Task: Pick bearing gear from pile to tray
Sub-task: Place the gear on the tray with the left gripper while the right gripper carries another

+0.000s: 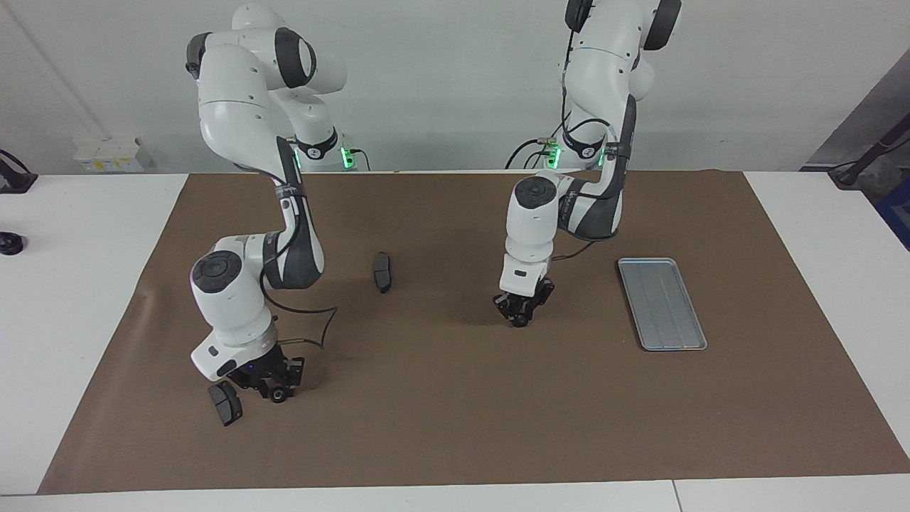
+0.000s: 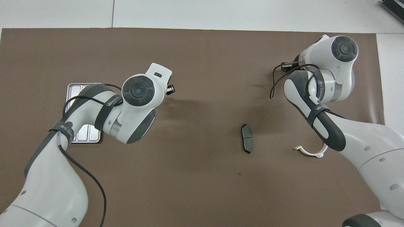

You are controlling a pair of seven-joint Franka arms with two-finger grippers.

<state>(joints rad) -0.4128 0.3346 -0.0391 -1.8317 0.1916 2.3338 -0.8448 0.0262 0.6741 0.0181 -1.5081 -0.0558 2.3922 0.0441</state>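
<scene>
The pile is spread over the brown mat. My right gripper (image 1: 274, 387) is down at the mat near the right arm's end, shut on a small black bearing gear (image 1: 279, 396). A dark brake pad (image 1: 225, 405) lies just beside it. My left gripper (image 1: 520, 318) hangs low over the mat's middle, shut on another small black bearing gear (image 1: 520, 322). The silver ridged tray (image 1: 661, 302) lies toward the left arm's end with nothing in it. From overhead both wrists hide their fingertips, and the left arm covers part of the tray (image 2: 72, 85).
A second dark brake pad (image 1: 382, 272) (image 2: 246, 138) lies between the two grippers. A white half-ring bracket (image 2: 311, 153) lies beside the right forearm, nearer to the robots than the right gripper. White table borders the mat (image 1: 455, 427).
</scene>
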